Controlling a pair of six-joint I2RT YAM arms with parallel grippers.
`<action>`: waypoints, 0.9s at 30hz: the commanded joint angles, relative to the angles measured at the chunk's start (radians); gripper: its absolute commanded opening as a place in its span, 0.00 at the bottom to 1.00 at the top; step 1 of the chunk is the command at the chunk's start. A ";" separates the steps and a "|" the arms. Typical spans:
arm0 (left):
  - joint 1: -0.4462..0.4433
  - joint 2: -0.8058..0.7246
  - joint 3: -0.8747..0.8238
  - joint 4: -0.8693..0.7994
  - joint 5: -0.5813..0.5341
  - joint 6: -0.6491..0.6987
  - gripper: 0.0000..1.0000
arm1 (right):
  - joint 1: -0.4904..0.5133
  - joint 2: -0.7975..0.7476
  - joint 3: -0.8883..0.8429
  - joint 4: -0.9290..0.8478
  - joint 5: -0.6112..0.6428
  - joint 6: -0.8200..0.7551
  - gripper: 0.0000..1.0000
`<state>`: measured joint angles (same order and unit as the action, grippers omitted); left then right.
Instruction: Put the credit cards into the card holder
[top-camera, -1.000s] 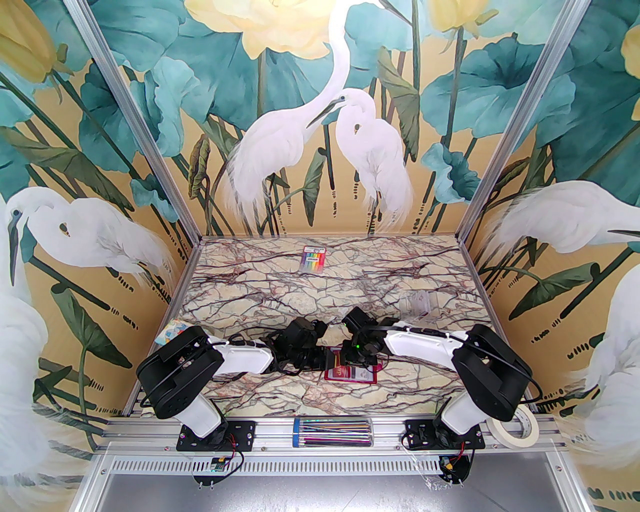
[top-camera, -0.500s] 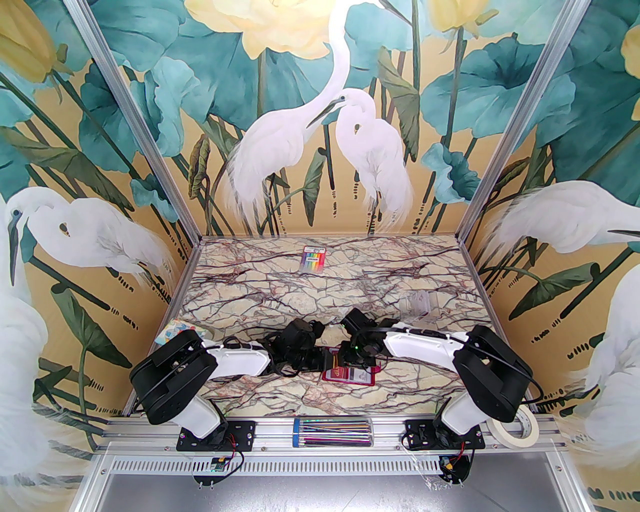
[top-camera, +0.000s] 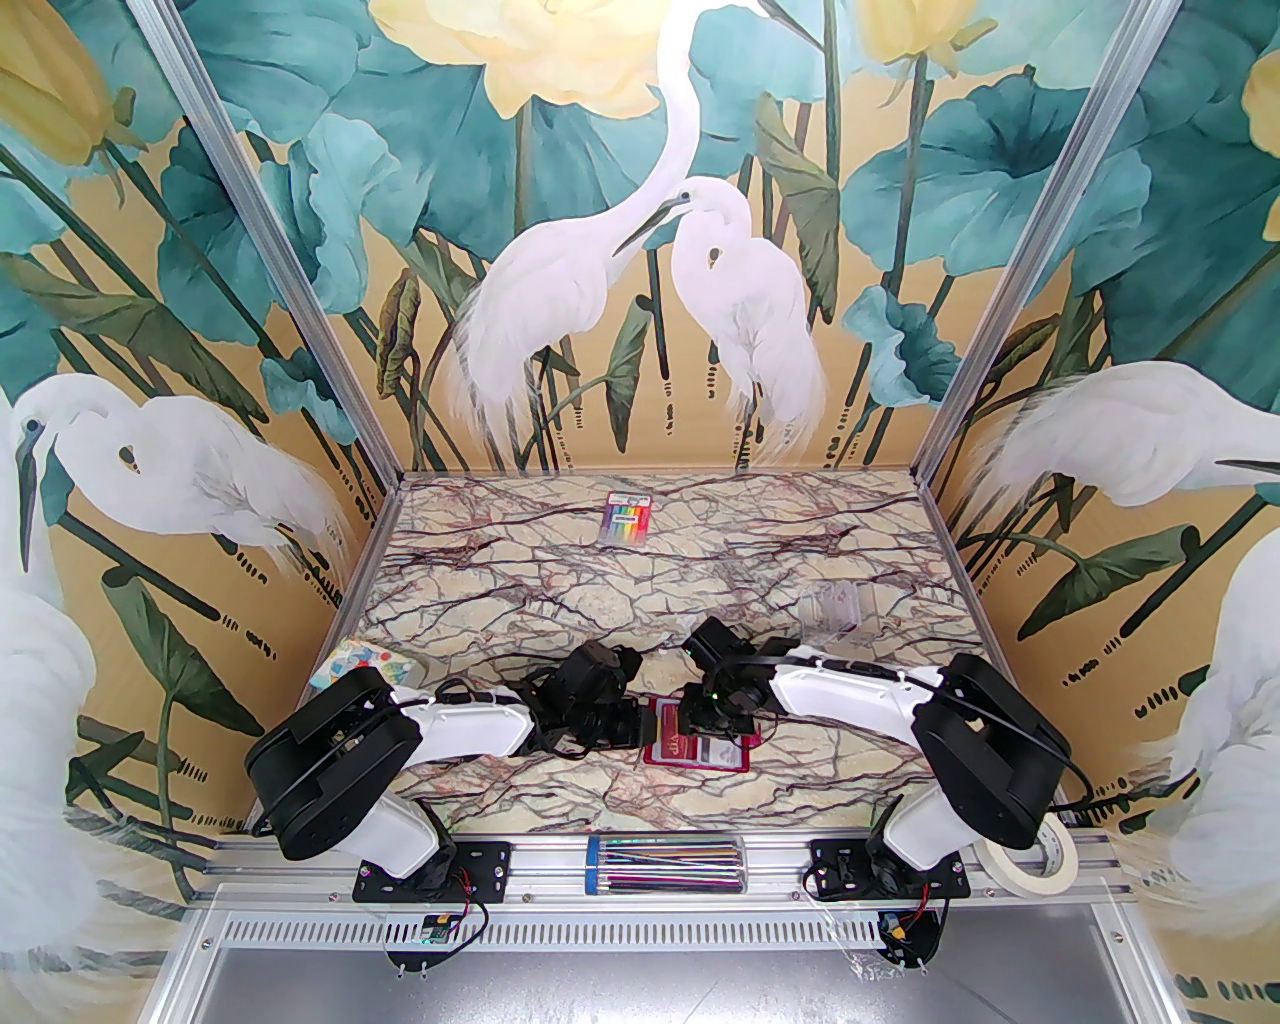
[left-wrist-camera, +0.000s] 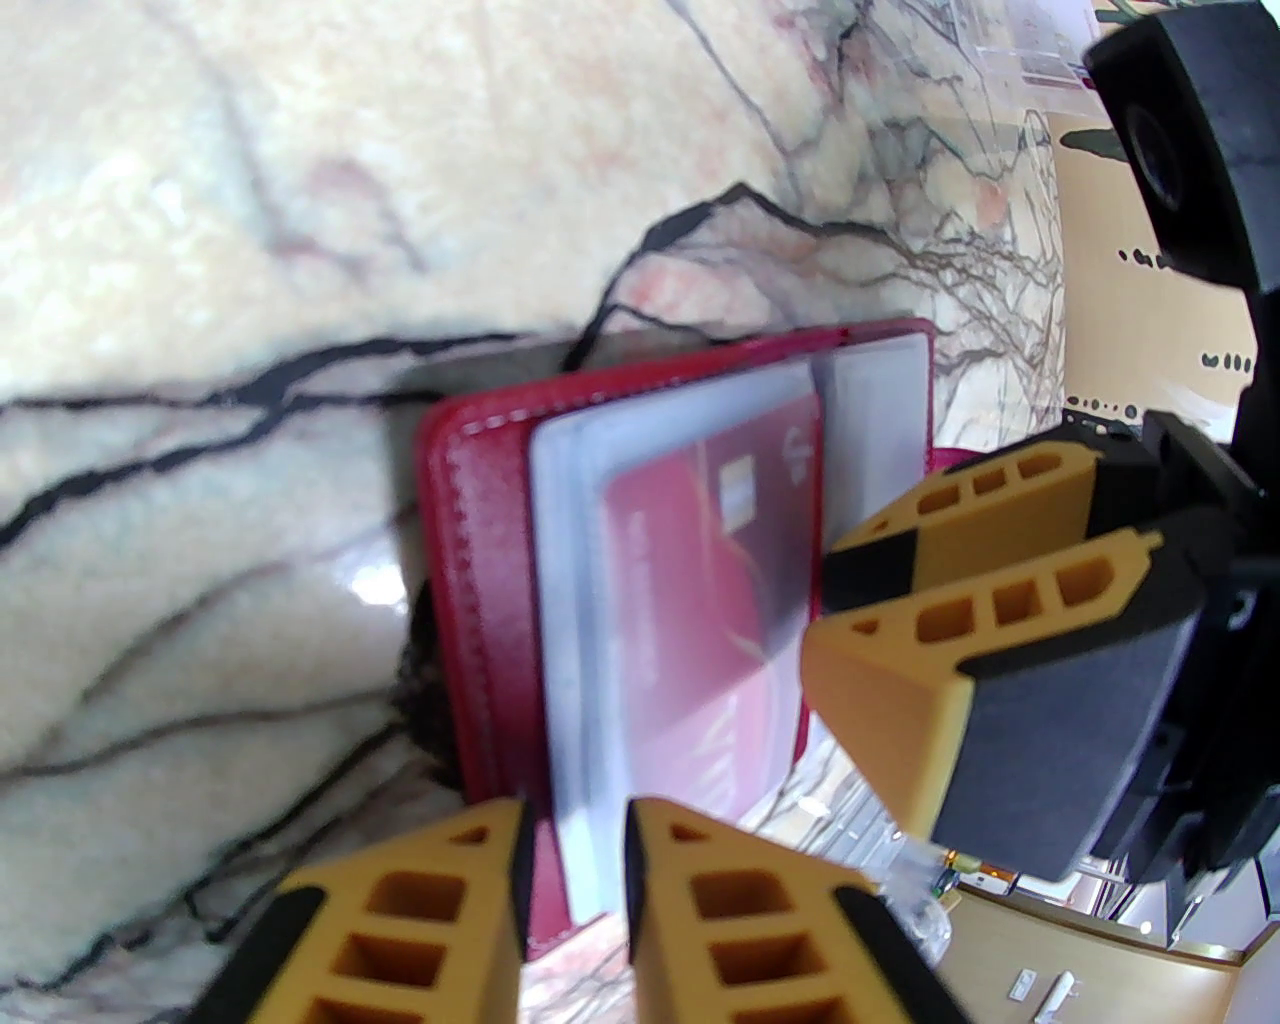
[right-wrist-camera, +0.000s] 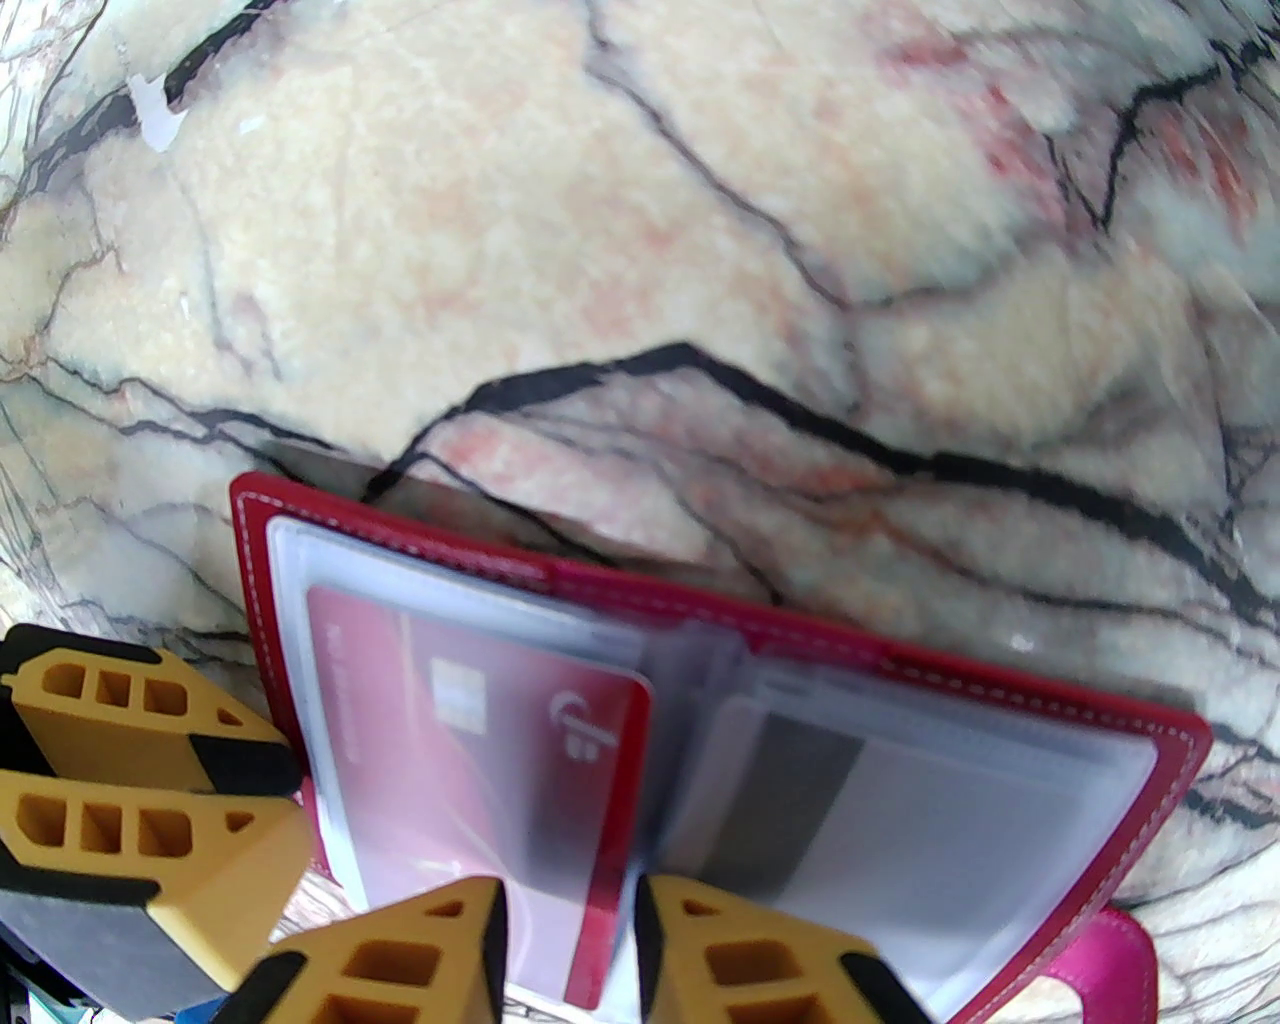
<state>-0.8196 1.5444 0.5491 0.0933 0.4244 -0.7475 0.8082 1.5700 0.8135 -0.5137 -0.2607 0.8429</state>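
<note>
Watching from overhead, I saw my left arm (top-camera: 470, 722) and right arm (top-camera: 850, 695) lying low, forearms angled inward so that the wrists sat near each other. The left end effector (top-camera: 640, 722) pointed right. The right end effector (top-camera: 703, 715) pointed down and leftward, its tips just beside the left's. The left fingers (left-wrist-camera: 400, 900) stood a narrow gap apart, and so did the right fingers (right-wrist-camera: 760, 960). Whether either pair was clamping, I couldn't tell.

A robot lab cell (heron-print walls (top-camera: 600, 280), marble-print table (top-camera: 560, 590)): aluminium posts (top-camera: 283, 250), arms (top-camera: 470, 725) bolted to a rail (top-camera: 545, 875).
</note>
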 joint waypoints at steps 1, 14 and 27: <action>-0.012 0.009 -0.022 0.012 0.009 -0.010 0.20 | 0.015 -0.020 -0.012 -0.024 0.006 0.019 0.28; -0.017 0.015 -0.049 0.044 0.011 -0.022 0.12 | 0.042 -0.019 -0.019 -0.036 0.011 0.046 0.24; -0.018 0.024 -0.055 0.063 0.007 -0.031 0.09 | 0.066 -0.037 -0.030 -0.014 -0.001 0.069 0.24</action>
<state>-0.8261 1.5448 0.5102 0.1486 0.4248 -0.7673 0.8642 1.5555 0.7994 -0.5465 -0.2569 0.8921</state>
